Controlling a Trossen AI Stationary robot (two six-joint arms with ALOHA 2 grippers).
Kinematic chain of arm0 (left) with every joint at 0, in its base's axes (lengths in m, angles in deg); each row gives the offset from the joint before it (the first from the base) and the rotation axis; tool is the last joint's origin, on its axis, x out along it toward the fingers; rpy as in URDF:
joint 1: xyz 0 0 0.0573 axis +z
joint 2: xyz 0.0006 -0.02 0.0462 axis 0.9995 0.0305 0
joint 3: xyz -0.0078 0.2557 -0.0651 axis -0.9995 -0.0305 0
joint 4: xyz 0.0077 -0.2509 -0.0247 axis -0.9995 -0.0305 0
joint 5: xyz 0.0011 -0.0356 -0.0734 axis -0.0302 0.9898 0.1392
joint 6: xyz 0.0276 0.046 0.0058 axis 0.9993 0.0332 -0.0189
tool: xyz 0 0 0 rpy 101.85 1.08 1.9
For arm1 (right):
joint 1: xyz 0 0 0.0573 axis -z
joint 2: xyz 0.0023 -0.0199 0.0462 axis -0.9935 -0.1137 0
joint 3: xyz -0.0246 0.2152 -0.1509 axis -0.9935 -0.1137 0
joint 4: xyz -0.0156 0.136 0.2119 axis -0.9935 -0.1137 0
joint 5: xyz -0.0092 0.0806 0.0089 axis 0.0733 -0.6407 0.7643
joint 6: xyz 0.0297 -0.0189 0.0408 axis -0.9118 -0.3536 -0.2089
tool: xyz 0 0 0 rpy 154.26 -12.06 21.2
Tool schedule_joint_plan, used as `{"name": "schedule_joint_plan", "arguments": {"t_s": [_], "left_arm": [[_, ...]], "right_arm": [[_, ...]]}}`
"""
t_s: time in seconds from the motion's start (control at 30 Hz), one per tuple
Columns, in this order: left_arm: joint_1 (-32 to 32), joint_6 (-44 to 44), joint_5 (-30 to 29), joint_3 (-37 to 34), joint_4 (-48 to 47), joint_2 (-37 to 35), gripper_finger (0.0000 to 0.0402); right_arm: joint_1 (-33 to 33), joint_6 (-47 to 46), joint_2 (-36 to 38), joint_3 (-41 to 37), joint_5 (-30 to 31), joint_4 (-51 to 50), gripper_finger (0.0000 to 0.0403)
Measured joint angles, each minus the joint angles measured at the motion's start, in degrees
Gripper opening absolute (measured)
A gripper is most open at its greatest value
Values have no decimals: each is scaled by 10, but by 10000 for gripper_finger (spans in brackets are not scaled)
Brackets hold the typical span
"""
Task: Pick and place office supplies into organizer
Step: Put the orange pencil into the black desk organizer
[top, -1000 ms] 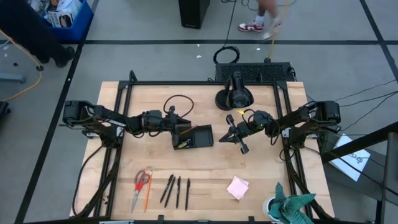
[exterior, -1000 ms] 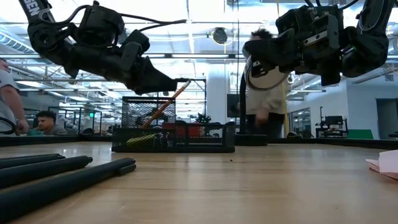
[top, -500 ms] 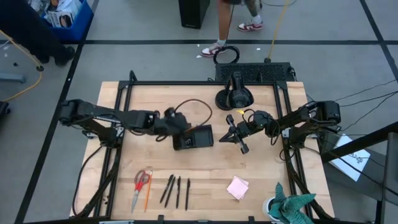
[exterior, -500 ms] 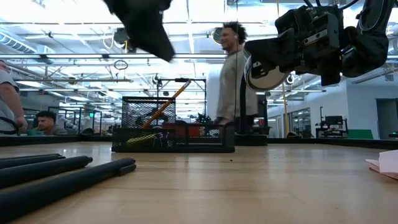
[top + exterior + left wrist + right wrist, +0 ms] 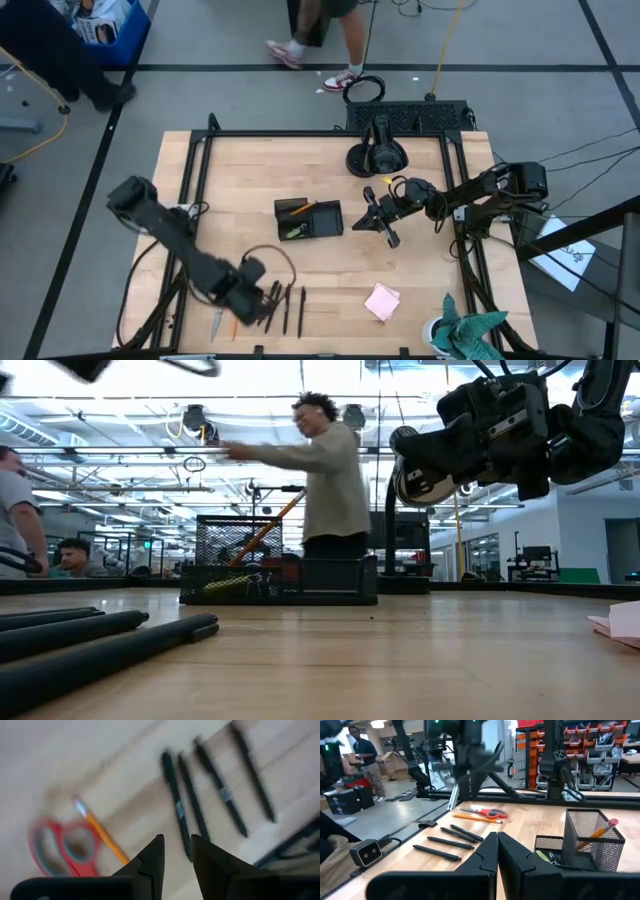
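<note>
Four black pens lay in a row at lower centre of the high view, long axes running roughly up-down in frame, fanned a little, with the red-handled scissors and an orange pencil just to their left. Left gripper hung right over the leftmost pens in that view; in the left wrist view its tips sat at bottom centre with the nearest pen running up and away from between them, so that pen's long axis lay nearly along the gripper's forward line, not across the jaws. Fingers stood slightly apart, nothing between them. Judgement: left arm was the nearer one by far and the next grab needed a descent onto that nearest pen. Organizer sat at mid-frame, well apart, up and right of the pens, already holding a pencil. Pink sticky-note pad lay lower right. Right gripper waited just right of the organizer, clenched, empty.
</note>
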Motion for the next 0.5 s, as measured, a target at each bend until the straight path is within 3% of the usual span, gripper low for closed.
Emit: {"name": "schedule_joint_plan", "arguments": {"t_s": [0.17,0.5], "left_arm": [[-40,-101,33,0,58,72,120],[-56,-161,93,0,52,125,174]], "right_arm": [[0,-7,0,0,0,6,4],[0,-6,0,0,0,50,4]]}}
